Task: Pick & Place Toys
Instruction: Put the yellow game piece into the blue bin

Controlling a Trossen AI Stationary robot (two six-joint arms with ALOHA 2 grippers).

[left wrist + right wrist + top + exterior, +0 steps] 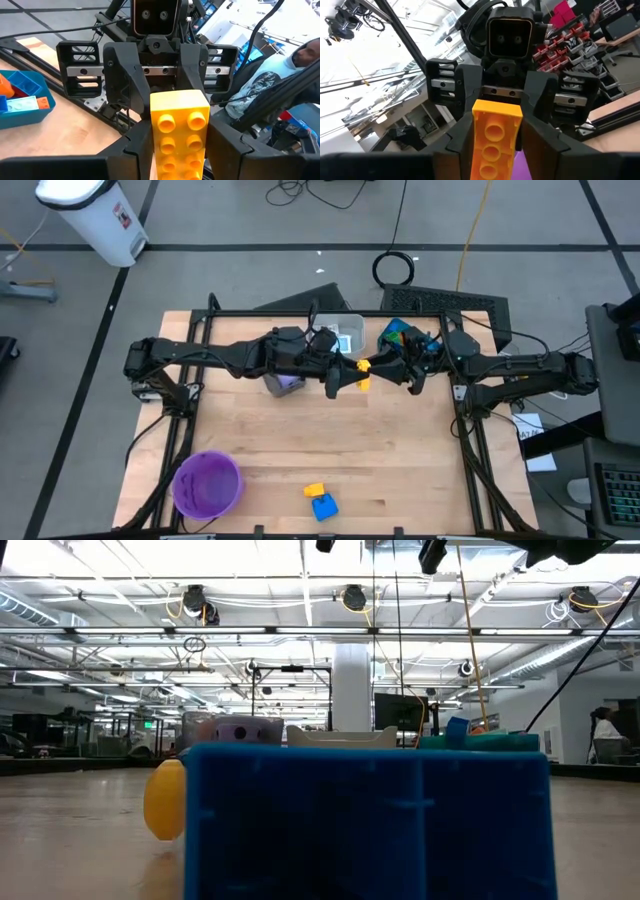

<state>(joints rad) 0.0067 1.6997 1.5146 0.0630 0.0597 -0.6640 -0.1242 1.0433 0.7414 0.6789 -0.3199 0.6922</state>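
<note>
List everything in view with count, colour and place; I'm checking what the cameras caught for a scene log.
yellow brick: one, yellow, held in the air between both hands at the table's far middle.
purple bowl: one, purple, near-left corner.
small bricks: two, yellow and blue, touching, near edge at the middle.
white bin: one, white, far edge.
teal bin: one, teal, holding mixed toys, far edge beside the white bin.
purple die: one, purple, below the left arm.
person: one, seated beyond the table.
left hand: one, dark, shut on the yellow brick.
right hand: one, dark, at the brick's other end.
</note>
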